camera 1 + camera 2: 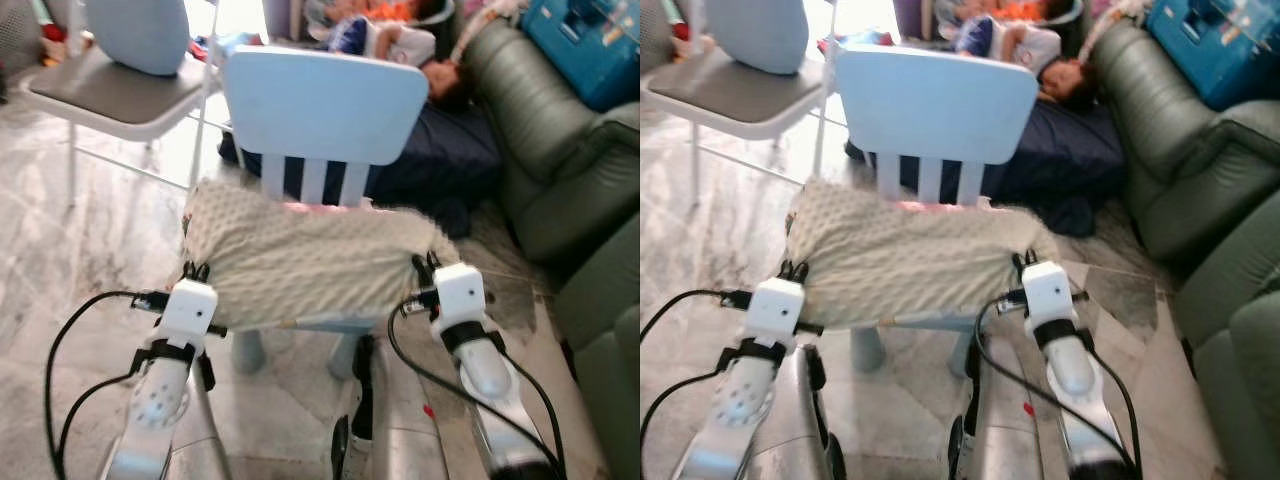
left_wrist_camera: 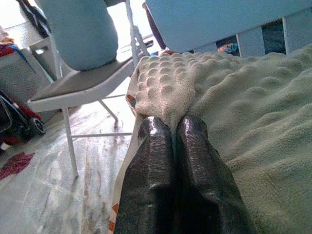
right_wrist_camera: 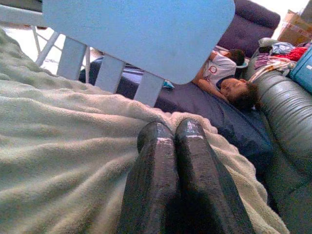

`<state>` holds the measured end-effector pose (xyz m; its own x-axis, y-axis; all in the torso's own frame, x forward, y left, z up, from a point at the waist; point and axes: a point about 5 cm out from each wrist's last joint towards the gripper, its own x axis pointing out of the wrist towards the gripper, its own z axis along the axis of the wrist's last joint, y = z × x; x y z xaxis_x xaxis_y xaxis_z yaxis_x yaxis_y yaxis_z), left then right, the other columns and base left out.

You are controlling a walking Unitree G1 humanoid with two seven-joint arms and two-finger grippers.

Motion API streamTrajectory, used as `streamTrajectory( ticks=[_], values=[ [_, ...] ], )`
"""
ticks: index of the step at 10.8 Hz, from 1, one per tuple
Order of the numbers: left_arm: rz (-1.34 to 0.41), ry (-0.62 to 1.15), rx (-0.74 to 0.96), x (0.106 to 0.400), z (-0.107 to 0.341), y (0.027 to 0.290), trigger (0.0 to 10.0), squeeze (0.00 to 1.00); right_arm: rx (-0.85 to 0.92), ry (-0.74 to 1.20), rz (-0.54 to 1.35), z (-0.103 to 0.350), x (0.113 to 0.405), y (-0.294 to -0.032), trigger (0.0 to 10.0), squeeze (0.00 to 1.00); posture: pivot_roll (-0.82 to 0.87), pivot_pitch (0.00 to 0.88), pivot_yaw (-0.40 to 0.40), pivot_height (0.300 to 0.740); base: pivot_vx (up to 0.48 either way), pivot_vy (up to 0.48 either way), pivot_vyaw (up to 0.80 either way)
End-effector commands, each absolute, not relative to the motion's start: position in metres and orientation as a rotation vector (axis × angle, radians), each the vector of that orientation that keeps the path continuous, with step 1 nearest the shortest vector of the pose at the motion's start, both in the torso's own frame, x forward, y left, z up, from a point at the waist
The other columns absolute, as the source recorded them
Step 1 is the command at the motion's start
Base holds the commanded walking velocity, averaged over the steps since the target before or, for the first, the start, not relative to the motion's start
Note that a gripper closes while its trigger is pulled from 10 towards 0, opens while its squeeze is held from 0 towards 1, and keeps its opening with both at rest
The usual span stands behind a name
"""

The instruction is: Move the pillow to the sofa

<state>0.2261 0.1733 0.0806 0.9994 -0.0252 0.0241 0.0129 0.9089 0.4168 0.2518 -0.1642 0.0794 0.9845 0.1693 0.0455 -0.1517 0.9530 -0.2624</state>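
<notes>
- Pillow: a cream, bumpy-textured fleece pillow (image 1: 300, 265) lies across the seat of a small pale blue plastic child's chair (image 1: 325, 105), its far edge against the chair's slatted back, its near edge hanging over the front of the seat.
- Left gripper (image 1: 195, 272) sits at the pillow's near left corner; in the left wrist view its two black fingers (image 2: 151, 161) are pressed together with a fold of the bumpy fabric pinched between the tips, so the jaws are clenched on the pillow.
- Right gripper (image 1: 428, 266) sits at the pillow's near right corner; in the right wrist view its fingers (image 3: 192, 156) lie side by side, tips pressed into the cream fleece. The jaws are closed, and a grasp on the fabric looks likely, though the pinch itself is hidden behind the fingertips.
- Sofa: a dark green leather sofa (image 1: 560, 170) stands to the robot's right, well apart from the chair, with a blue box (image 1: 590, 45) resting on its back.
- Beyond the chair, a person (image 1: 1045, 55) lies on a dark navy cushion or mattress (image 1: 440, 150) on the floor, beside the sofa's end.
- A grey folding chair with a white metal frame (image 1: 110, 95) stands on the marble-patterned floor (image 1: 80, 240) to the left, with a pale blue cushion (image 1: 140, 30) upright on its seat.
</notes>
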Motion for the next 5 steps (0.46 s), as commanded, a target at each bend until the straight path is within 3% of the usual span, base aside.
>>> streamTrajectory(
  ticks=[1, 3, 5],
  values=[
    [0.003, -0.004, 0.427, 0.219, 0.083, 0.180, 10.0, 0.00, -0.258, -0.072, 0.115, 0.084, 0.245, -0.174, 10.0, 0.00, 0.06, 0.000, -0.076, 0.506, 0.000, 0.000, 0.00],
    [-0.023, 0.053, 0.423, 0.211, 0.077, 0.178, 10.0, 0.00, -0.189, -0.033, 0.126, 0.080, 0.235, -0.169, 10.0, 0.00, 0.06, 0.000, -0.059, 0.506, 0.000, 0.000, 0.00],
    [-0.041, 0.048, 0.427, 0.224, 0.085, 0.177, 10.0, 0.00, -0.148, -0.031, 0.110, 0.081, 0.236, -0.168, 10.0, 0.00, 0.05, 0.000, -0.033, 0.538, 0.000, 0.000, 0.00]
  ],
)
